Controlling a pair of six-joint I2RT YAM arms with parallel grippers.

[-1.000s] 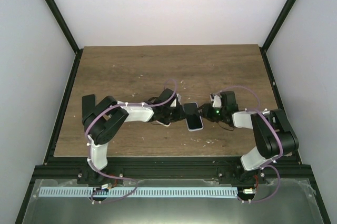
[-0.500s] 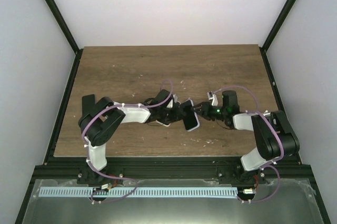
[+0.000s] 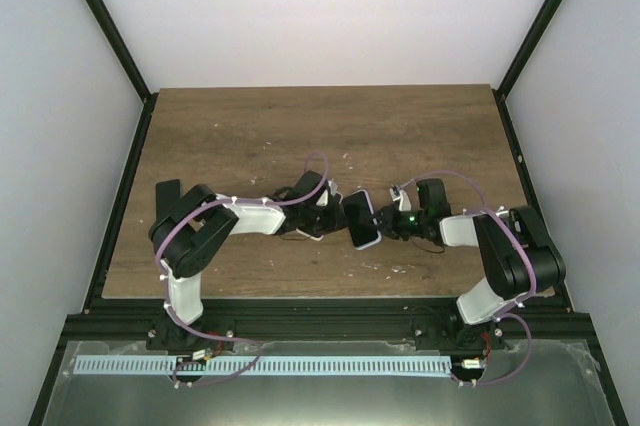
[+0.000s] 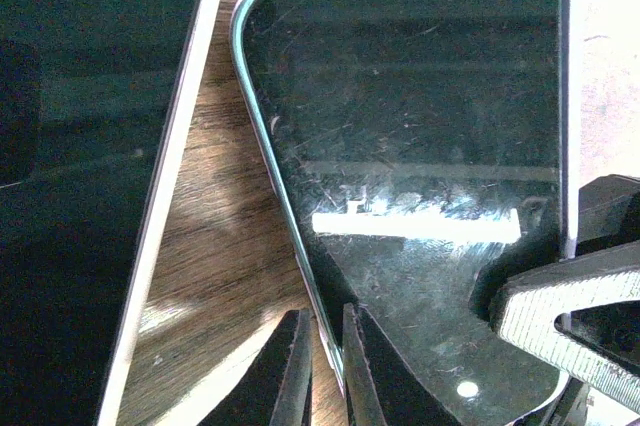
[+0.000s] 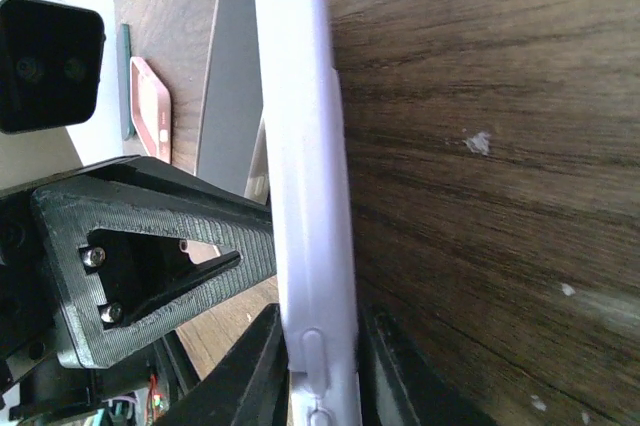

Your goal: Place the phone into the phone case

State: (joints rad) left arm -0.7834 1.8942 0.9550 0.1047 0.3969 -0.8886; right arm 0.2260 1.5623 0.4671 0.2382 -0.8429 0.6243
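Two grippers meet on one object toward the near edge of the table (image 3: 300, 126), about midway between its left and right edges. We record the following.

Grip, left: the left gripper (image 4: 323, 324) has its jaws nearly together, pinching the thin metallic rim of the phone (image 4: 420, 146). The phone's scratched dark glass faces the left wrist camera.

Grip, right: the right gripper (image 5: 320, 321) has a finger on either side of the pale lilac phone case (image 5: 305, 146). The case is seen edge-on, and the grip is at the end where a moulded button cover shows. We judge this a clamp still closing on the case.

Position: from above, phone and case read as a single dark piece with a pale lower end, slanted between the two grippers. We cannot tell whether it rests on the wood or is lifted off it.

Progress: both parts are in hand and brought together. In the left wrist view a pale wall runs along one long side of the glass, which we take as that side lying within the case. The opposite side shows a bare metallic rim with wood beyond it, so we judge that side not yet seated. What is left is to press the free side and corners home until the lip closes all round, then release.

Other items: a dark slab (image 4: 90, 146) with a pale edge lies beside the phone, and we cannot identify it. A small pink item (image 5: 150, 116) lies beyond the case.
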